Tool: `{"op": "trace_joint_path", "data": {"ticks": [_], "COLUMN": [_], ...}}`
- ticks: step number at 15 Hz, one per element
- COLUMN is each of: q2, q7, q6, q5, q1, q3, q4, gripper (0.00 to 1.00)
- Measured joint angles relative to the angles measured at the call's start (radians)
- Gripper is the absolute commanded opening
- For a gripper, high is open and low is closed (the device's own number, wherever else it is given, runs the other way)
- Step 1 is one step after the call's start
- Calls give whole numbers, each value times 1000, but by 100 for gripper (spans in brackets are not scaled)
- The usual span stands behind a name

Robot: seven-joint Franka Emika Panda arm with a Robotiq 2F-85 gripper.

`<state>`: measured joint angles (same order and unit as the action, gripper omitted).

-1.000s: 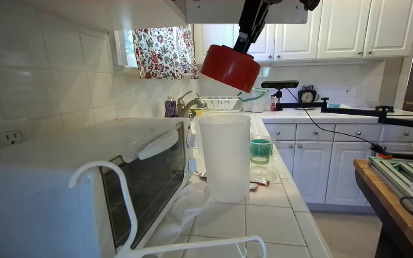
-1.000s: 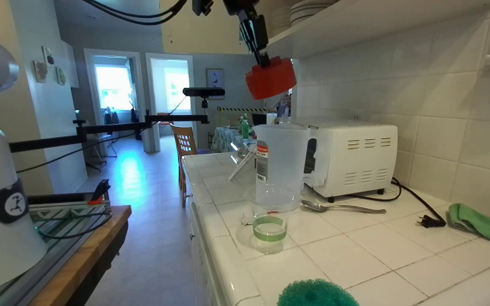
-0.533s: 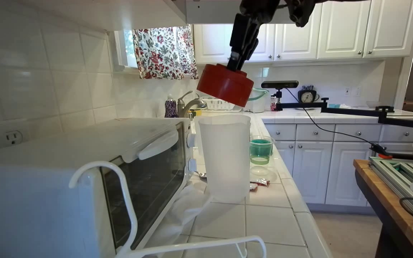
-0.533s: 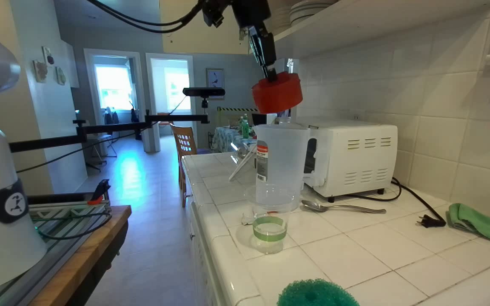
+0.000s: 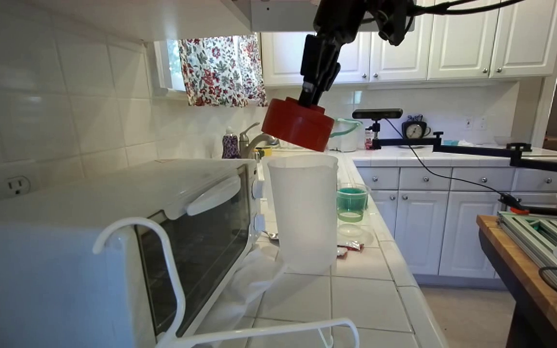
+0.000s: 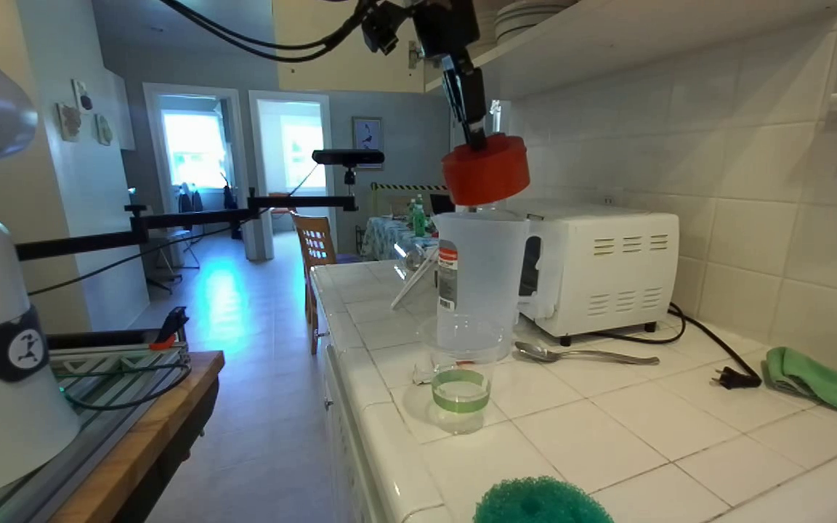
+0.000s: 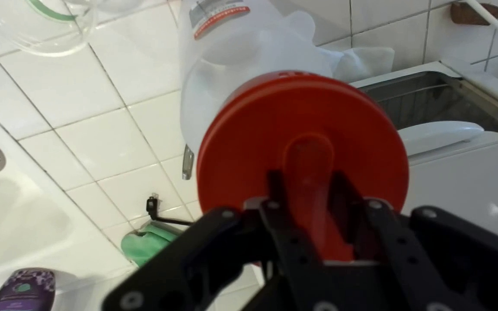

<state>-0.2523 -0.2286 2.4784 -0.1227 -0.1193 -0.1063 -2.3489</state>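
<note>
Counter (image 6: 607, 436): carries the pitcher (image 6: 487, 269) and the small things around its foot.
Toaster oven (image 6: 611, 269): close by the pitcher on its handle side; likely your main obstacle if you shift sideways.
Pitcher: upright, its mouth uncovered.
Red lid (image 6: 487, 172): just above the pitcher's mouth, apart from it, and tilted, the lower edge on the side opposite the pitcher's handle. The step in hand looks like poising it there; lowering it would call for levelling first, then centring, which you can't confirm from these views.
Clear cup (image 6: 461, 392): near the pitcher, apart from it, with a green band; mind it if you swing that way.
Fingers (image 5: 310, 94): pinched partway together above the pitcher, one on each side of the red lid's raised grip, so you have hold of it.
Spoon (image 6: 578, 356): by the pitcher's foot, bowl end toward it; contact unclear.
Red-and-silver packets (image 5: 353, 245): near the pitcher's foot, on the cup's side.
</note>
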Motion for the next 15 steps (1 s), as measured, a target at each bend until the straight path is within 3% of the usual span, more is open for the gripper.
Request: {"op": "trace_joint_path", "data": {"ticks": [11,12,15], "q2": [39,39,40], "q7": [-4,-4,-7], "q6": [-32,-38,-55], "q5": [0,0,0], "q1": [11,13,16], "q3": [0,0,0], "q4": [6,6,7], "gripper": [8,49,69]}}
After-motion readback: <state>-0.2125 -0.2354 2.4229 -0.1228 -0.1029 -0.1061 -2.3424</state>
